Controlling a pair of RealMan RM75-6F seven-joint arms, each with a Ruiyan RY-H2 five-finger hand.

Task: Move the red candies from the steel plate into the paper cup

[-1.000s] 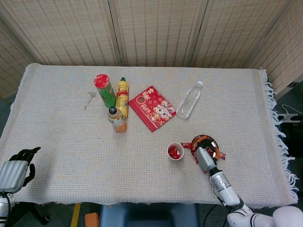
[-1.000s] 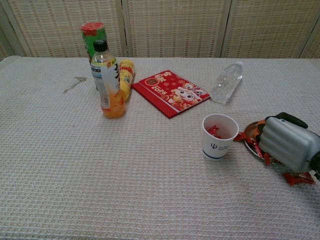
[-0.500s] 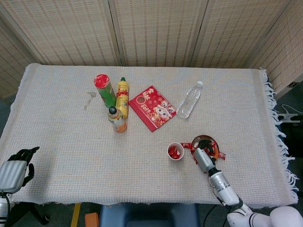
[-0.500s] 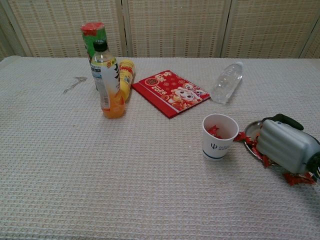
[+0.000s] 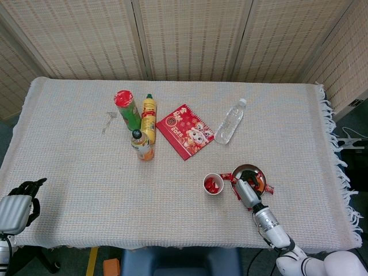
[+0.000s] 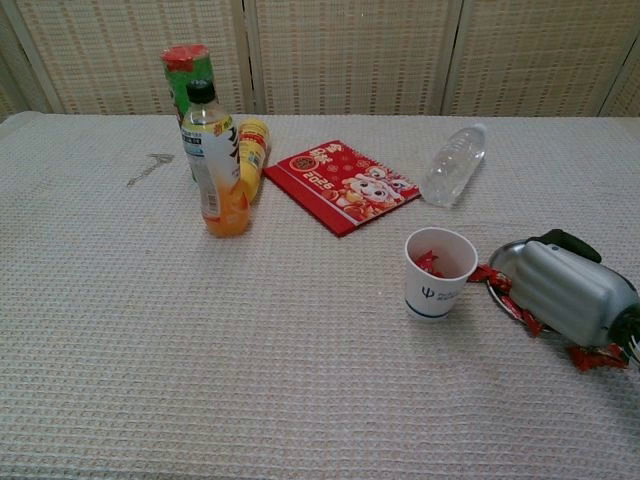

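Note:
The white paper cup (image 5: pixel 213 184) (image 6: pixel 440 272) stands near the table's front right with red candies inside. Just right of it lies the steel plate (image 5: pixel 249 172) (image 6: pixel 504 260), with red candies (image 6: pixel 501 287) on and around its rim and one more (image 6: pixel 597 357) on the cloth. My right hand (image 5: pixel 248 191) (image 6: pixel 567 291) hovers over the plate's near side, back toward the cameras, fingers curled down and hidden; what they hold does not show. My left hand (image 5: pixel 17 204) hangs off the table's front left corner, holding nothing.
A red booklet (image 5: pixel 186 131), a lying clear bottle (image 5: pixel 229 122), an orange drink bottle (image 5: pixel 141 145), a yellow bottle (image 5: pixel 149 115) and a green red-lidded can (image 5: pixel 126 109) stand toward the table's far middle. A small metal item (image 5: pixel 109 119) lies left of them.
My right hand has stayed about in place over the plate. The left hand has not moved.

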